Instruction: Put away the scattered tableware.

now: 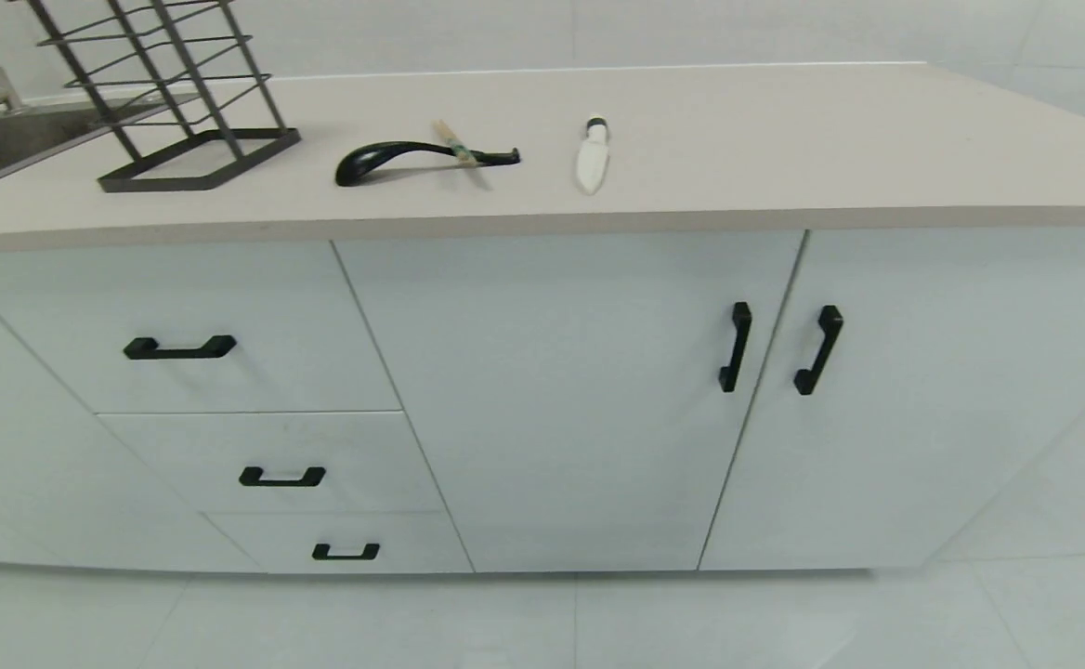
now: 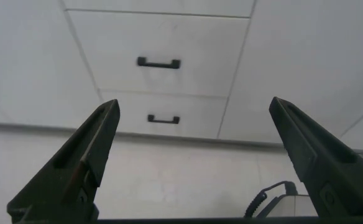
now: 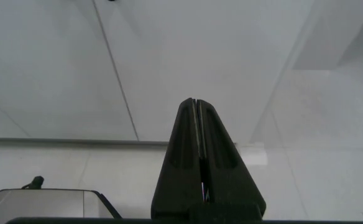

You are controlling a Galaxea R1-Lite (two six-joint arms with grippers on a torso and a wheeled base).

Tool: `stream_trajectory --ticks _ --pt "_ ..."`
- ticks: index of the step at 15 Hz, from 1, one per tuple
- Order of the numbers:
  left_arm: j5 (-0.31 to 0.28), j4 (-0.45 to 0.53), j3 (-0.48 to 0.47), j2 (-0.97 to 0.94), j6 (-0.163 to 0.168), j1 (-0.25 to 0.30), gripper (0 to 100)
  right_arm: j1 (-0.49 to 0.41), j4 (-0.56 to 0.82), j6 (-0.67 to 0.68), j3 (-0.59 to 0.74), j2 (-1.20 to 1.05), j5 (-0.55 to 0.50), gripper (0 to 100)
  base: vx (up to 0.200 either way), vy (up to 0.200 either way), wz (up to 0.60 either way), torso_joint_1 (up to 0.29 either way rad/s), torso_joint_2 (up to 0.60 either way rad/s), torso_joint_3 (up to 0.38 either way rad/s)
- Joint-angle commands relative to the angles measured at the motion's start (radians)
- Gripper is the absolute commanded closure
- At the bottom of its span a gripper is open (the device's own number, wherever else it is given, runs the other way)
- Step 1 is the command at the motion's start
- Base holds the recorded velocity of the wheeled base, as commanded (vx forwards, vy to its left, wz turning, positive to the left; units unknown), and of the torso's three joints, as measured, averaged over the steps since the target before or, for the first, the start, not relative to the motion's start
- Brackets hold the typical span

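Black ladle, wooden chopsticks and a white knife lie on the desk, right of a wire rack; left tool gapes apart, right tool sits pressed together.

The spoon is glossy black, the knife cream-white with a black band near one end, and the stick pale tan. The table is plain beige, the wire rack black, the cabinet fronts white with black handles.
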Motion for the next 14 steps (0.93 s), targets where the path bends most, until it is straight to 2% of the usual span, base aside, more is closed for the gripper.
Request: stream_trajectory --ticks 1,3,14 --pt "0.0 0.0 0.0 0.0 0.0 0.0 0 0.0 0.0 0.0 0.0 0.002 0.001 100 0.0 0.0 0.6 0.002 0.0 -0.002" --pt "0.0 0.0 0.0 0.0 0.0 0.0 0 0.0 0.0 0.001 0.0 0.002 -0.001 100 0.0 0.0 0.3 0.001 0.0 0.001" --pt "0.0 0.0 0.0 0.0 0.0 0.0 0 0.0 0.0 0.007 0.0 0.002 -0.001 100 0.0 0.2 0.0 0.003 0.0 0.001"
